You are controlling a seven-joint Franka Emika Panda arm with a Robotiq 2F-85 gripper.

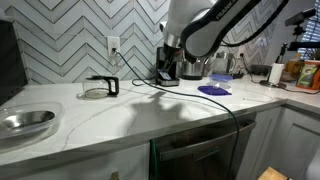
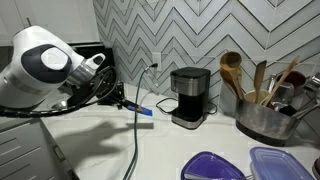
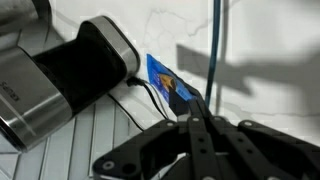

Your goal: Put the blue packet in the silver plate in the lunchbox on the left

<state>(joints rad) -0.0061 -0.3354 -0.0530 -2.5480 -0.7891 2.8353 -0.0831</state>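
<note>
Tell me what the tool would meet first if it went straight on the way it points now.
Most likely the white counter, as the blue packet is already held in the jaws; depth is hard to judge.

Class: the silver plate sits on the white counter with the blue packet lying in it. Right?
Not quite. The silver plate sits on the white counter, but no packet is in it, as an exterior view shows; the blue packet is near the coffee maker.

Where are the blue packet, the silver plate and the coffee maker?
The blue packet (image 3: 166, 80): wrist view, on its printed face.
The silver plate (image 1: 25, 122): in an exterior view, on its bare inside.
The coffee maker (image 2: 188, 95): in an exterior view, on its front.
</note>
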